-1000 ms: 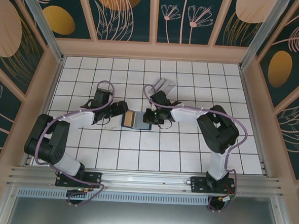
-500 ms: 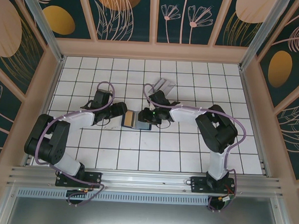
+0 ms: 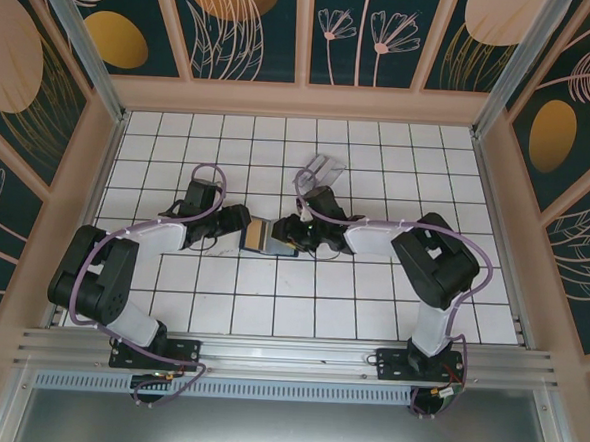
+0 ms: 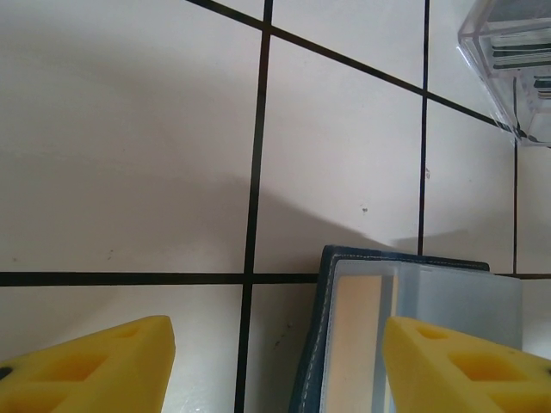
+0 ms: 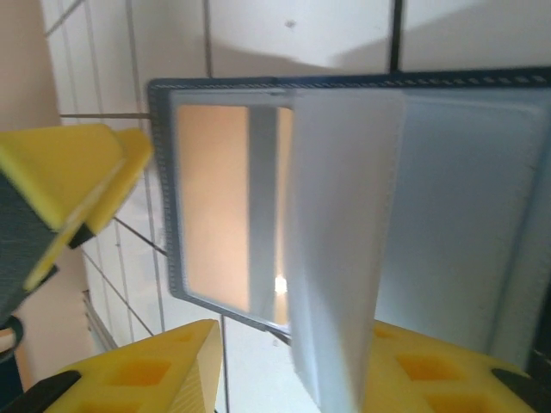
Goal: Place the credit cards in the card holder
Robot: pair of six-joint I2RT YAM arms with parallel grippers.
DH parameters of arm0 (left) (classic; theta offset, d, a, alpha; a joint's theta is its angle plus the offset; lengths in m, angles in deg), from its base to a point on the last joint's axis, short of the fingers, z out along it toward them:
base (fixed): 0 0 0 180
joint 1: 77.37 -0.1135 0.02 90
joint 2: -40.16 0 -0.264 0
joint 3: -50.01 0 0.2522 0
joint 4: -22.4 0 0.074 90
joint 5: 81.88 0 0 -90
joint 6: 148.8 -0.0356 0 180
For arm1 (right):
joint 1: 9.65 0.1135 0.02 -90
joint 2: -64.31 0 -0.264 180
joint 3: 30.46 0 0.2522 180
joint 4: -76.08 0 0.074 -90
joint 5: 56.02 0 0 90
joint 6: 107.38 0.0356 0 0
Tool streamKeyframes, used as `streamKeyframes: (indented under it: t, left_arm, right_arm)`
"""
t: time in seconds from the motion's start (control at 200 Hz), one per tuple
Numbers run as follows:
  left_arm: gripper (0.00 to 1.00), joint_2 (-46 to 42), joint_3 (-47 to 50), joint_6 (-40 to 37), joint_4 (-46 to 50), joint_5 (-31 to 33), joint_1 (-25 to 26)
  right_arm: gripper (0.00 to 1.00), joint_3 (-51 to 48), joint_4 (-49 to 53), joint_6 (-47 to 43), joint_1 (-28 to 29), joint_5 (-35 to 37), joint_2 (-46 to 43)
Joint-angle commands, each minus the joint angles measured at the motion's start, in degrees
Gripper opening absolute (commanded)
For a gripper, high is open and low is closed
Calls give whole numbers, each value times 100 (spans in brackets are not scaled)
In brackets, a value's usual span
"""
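What worried me was the dark blue wallet (image 3: pixel 267 236) skating across the tabletop (image 3: pixel 370 306) if the right tool (image 5: pixel 297 344) tugged at it. The tan-gold credit card (image 5: pixel 215 206) sat tucked behind the wallet's clear window and looked likely to jam there. The two tools were also so close together that a careless move could have knocked one into the other.

Both arms reached in low toward the middle of the tabletop, elbows out, meeting at the wallet from either side. The left tool (image 4: pixel 275 344) stood wide open, straddling the wallet's edge and bare tile, with nothing gripped. The right tool was partly open with a pale flap or card (image 5: pixel 344 241) standing between its jaws. I could not tell which it was, and I could not see it pinched. The clear card holder (image 3: pixel 325 169) stood well apart from the wallet, beyond the right wrist.
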Motion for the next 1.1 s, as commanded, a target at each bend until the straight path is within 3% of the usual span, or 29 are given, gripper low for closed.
streamKeyframes:
  t: [0.0,0.3,0.576,0.746,0.866,0.986,1.096]
  left_arm:
    - [69,-244,-19,51,95,134,-65]
    - [81,-464,-64,207,89,252,-329]
    - [83,-336,-412,189,319,359,-366]
    - [97,-419,-627,182,510,516,-376]
    - [98,-490,-709,110,561,633,-376]
    - [98,-440,-860,115,444,235,-367]
    - [98,-490,-938,161,135,154,-257]
  right_arm:
    - [42,7,-402,59,-2,-167,-271]
    - [43,320,-353,41,301,-149,111]
    - [43,556,-463,-75,569,-49,380]
    - [42,599,-782,-31,629,-246,666]
    - [42,585,-728,-112,589,-259,483]
    - [43,263,-405,-515,497,351,-357]
    - [46,-48,198,-1057,399,1528,-1352]
